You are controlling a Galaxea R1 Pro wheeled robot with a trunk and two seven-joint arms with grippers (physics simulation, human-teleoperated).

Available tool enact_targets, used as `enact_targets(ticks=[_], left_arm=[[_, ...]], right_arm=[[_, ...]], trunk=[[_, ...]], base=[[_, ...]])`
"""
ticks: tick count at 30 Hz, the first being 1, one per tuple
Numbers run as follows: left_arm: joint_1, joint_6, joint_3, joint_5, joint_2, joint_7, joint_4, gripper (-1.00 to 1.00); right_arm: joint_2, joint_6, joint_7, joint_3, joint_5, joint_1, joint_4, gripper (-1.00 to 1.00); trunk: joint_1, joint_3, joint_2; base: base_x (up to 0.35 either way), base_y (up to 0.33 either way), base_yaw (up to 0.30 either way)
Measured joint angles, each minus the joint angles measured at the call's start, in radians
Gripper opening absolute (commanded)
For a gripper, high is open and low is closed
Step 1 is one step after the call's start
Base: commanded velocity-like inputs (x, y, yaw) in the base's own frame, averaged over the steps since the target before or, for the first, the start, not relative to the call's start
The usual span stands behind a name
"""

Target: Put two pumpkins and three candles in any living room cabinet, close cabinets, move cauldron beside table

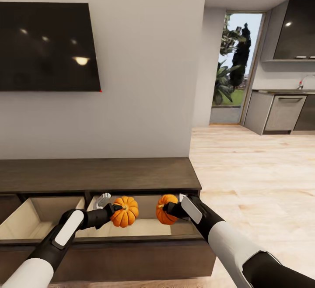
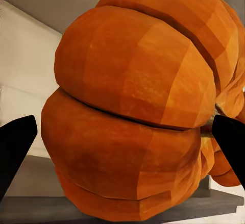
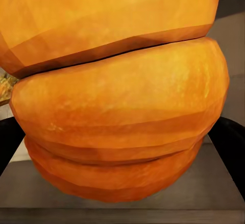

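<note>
Fingers (image 2: 18,147) of L & R arms each clamp a pumpkin (image 1: 124,211) over open cabinet (image 1: 96,174) drawers.

Each pincer holds a pumpkin low in the frame: left pincer (image 1: 114,212), left pumpkin (image 1: 125,211), right pincer (image 1: 168,209), right pumpkin (image 1: 164,209). Both hang over the cabinet's (image 1: 96,174) open drawer (image 1: 131,229).

My head camera looks forward and down over the cabinet (image 1: 96,174) and wall. Each wrist camera sits very close behind its pumpkin (image 2: 132,112) (image 3: 120,106), which the head view shares.
</note>
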Motion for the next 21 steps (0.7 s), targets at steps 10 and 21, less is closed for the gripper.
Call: enact_targets(ticks=[10, 21], left_arm=[[0.0, -0.053, -0.004, -0.041, -0.02, 0.05, -0.003, -1.0], [0.0, -0.093, -0.003, -0.089, -0.073, 0.149, -0.031, -1.0]], right_arm=[[0.001, 0.0, -0.012, 0.04, 0.0, 0.0, 0.0, -1.0], [0.001, -0.008, -0.026, 0.062, 0.013, 0.0, -0.003, -1.0]], trunk=[[0.038, -0.031, -0.07], [0.041, -0.035, -0.076]], base=[[0.0, 0.0, 0.0], [0.0, 0.0, 0.0]])
